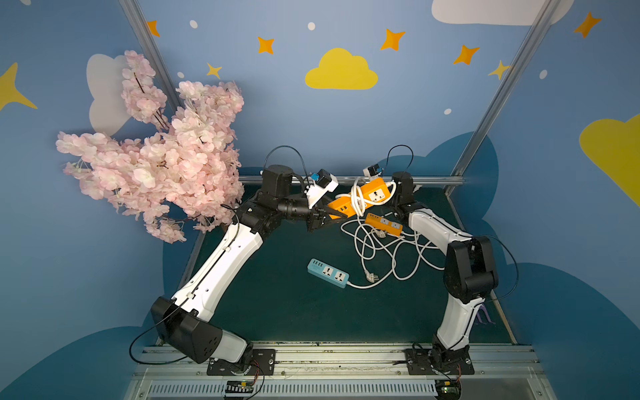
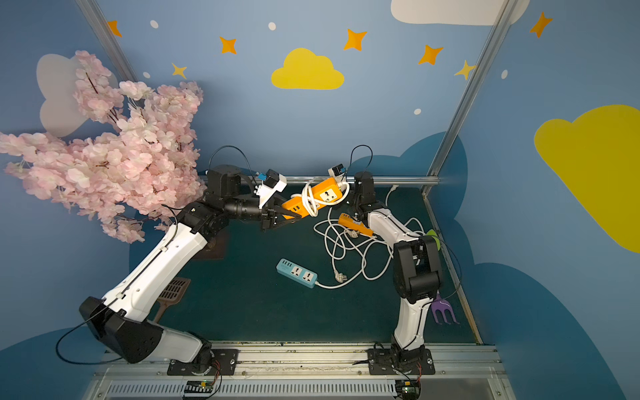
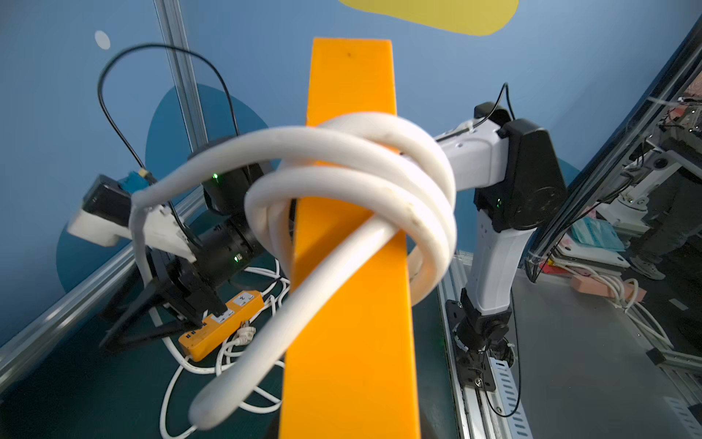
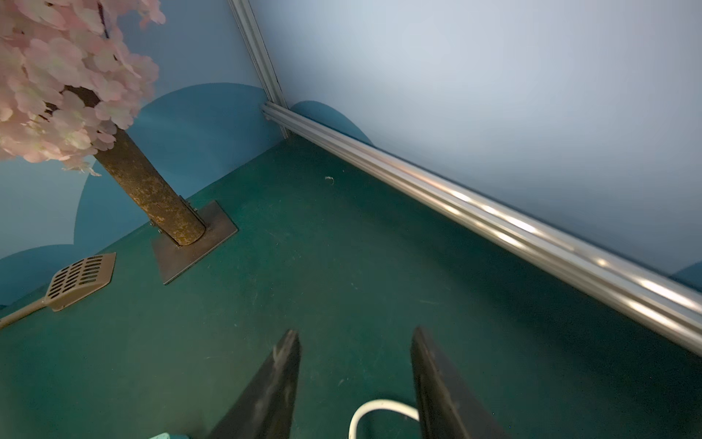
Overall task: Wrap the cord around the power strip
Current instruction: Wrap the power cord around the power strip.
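Power strip point(image 1: 376, 194), orange, hangs mid-frame in both top views, cord point(image 1: 358, 200) looped round its middle. Blossom tree point(image 1: 156, 152) crowds the left, cable tangle point(image 1: 381, 249) sprawls below, blue strip point(image 1: 328, 273) lower still. Left gripper point(image 1: 341, 216) clamps its near end; right gripper point(image 4: 354, 331) has fingers apart, gripping nothing.

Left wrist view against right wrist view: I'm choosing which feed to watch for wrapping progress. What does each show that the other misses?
Only the left wrist view: the orange power strip with white cord looped around it, and a second orange strip on the green mat. Only the right wrist view: the tree trunk on its base plate and a slotted scoop. Both: the right gripper, open, the mat and the aluminium rail.
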Tool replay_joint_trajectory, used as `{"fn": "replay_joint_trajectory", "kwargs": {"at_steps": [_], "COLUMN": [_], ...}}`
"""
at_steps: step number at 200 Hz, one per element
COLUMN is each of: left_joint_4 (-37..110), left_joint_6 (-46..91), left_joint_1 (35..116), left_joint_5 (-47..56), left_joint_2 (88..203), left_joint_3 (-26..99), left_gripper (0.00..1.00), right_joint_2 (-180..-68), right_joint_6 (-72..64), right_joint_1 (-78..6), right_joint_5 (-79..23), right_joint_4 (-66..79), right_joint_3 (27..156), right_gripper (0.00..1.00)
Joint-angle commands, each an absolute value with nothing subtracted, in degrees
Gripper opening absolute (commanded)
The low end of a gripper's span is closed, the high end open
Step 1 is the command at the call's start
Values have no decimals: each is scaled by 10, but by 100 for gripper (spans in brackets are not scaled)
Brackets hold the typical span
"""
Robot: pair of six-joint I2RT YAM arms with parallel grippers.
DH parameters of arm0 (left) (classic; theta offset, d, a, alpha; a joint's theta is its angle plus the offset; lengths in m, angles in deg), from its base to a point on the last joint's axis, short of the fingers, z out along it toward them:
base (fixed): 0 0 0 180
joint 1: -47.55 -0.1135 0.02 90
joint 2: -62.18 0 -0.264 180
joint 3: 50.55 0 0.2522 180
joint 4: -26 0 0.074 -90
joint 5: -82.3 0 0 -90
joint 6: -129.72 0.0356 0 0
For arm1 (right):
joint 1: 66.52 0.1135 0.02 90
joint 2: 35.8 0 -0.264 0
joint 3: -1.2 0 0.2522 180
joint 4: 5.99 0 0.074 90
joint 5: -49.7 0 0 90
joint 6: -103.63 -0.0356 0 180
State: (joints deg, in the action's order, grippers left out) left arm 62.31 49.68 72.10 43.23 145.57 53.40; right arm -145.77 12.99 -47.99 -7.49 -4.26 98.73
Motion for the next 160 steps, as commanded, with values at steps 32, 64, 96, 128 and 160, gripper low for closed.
{"fn": "replay_joint_trajectory", "kwargs": {"at_steps": [32,64,96,128,160], "left_joint_4": [431,445,498,567,649], "left_joint_6": [372,359,337,376,474], "left_joint_1": [683,659,606,582,592], "left_joint_5": [451,370,235,141,0], "left_joint_2": [1434,1442,1482,1524,1566], "left_joint_3": [503,510,536,568,597], "left_gripper": [3,3,2,2,2], "right_joint_2": [-1511,-1506,-1425,-1330,-1216], "right_joint_6": [50,42,113,198,282], "right_joint_1": [-473,-452,-406,-361,-316], "right_joint_5": [-100,-143,-224,-317,-389], "right_joint_4": [-161,-172,-128,-56,-25], "right_joint_3": [940,903,823,747,680], "right_gripper": [39,10,0,0,0]}}
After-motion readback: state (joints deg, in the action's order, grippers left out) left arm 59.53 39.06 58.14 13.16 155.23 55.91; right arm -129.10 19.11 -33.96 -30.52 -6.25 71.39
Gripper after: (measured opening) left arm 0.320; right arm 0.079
